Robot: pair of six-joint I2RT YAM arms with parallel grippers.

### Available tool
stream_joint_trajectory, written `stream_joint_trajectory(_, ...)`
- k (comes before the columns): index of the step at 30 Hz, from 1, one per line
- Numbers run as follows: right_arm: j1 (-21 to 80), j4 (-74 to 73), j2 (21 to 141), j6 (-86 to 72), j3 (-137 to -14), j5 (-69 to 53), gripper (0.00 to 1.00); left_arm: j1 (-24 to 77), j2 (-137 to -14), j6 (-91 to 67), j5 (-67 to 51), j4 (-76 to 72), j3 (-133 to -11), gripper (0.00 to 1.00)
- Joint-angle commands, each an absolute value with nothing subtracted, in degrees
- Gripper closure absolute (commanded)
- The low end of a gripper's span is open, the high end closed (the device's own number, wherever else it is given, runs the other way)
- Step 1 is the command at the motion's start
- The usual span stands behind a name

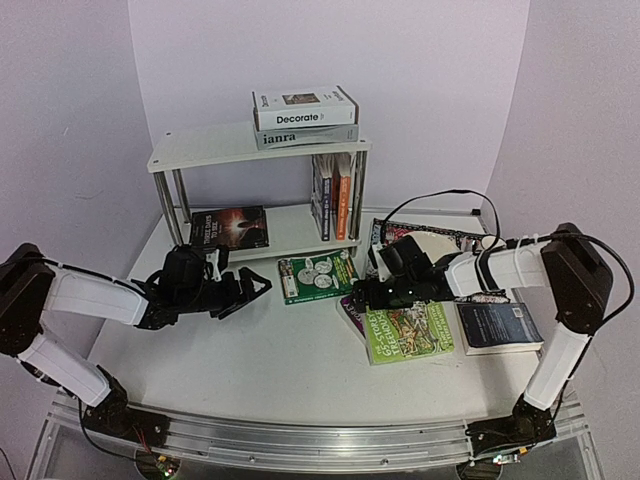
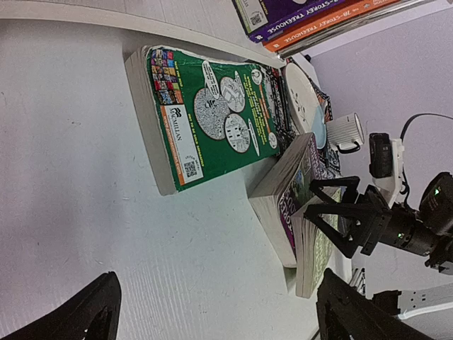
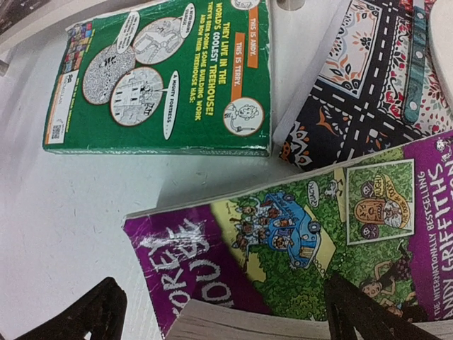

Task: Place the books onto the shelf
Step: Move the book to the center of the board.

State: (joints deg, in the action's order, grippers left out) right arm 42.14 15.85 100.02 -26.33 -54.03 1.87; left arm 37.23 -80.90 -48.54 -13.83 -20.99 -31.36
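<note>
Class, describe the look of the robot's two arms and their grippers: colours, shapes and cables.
The left arm and right arm have white casings with black joints. The left gripper and right gripper are black, with hollow triangular fingers. A black cable loops towards the right arm.

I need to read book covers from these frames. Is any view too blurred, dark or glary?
Top external: even soft light, faint shadows, rail bowed by the lens, white Decorate book legible. Left wrist: green book sharp, no glare; left gripper's fingers dark silhouettes. Right wrist: purple book crisp; right gripper's fingers dark, soft-edged.
</note>
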Motion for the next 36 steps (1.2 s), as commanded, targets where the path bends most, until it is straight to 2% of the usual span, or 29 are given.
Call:
stream_joint_trajectory(1,40.9,15.1,103.5,-29.0,-57.4,-1.6,0.08,37.5,-84.9,-51.3,-14.9,-27.8,-31.8,0.04)
stream_joint_trajectory(13,38.5,15.0,105.6,-27.0,-63.0,-0.1,0.12,37.5,-91.3,-50.8,-15.1,-28.4,-36.4,0.08)
stream_joint_trajectory(17,37.1,14.5,107.9,-26.5,-66.2,-1.9,0.19,37.5,-93.1,-50.0,-14.4,-28.5,-38.0,0.09)
stream_joint_trajectory(22,35.8,14.0,112.4,-26.3,-70.8,-4.1,0.29,37.5,-95.6,-49.2,-14.5,-28.6,-40.3,0.23)
stream_joint_trajectory(24,35.5,13.6,114.4,-26.3,-72.6,-4.6,0.31,37.4,-96.7,-49.1,-14.7,-28.6,-41.2,0.24)
stream_joint_trajectory(28,35.3,12.7,117.3,-26.1,-75.4,-4.2,0.35,37.4,-99.6,-49.0,-15.5,-28.6,-43.1,0.24)
stream_joint_trajectory(36,35.1,9.7,121.1,-25.4,-79.5,-2.6,0.3,37.4,-104.7,-48.2,-15.9,-28.9,-46.4,0.18)
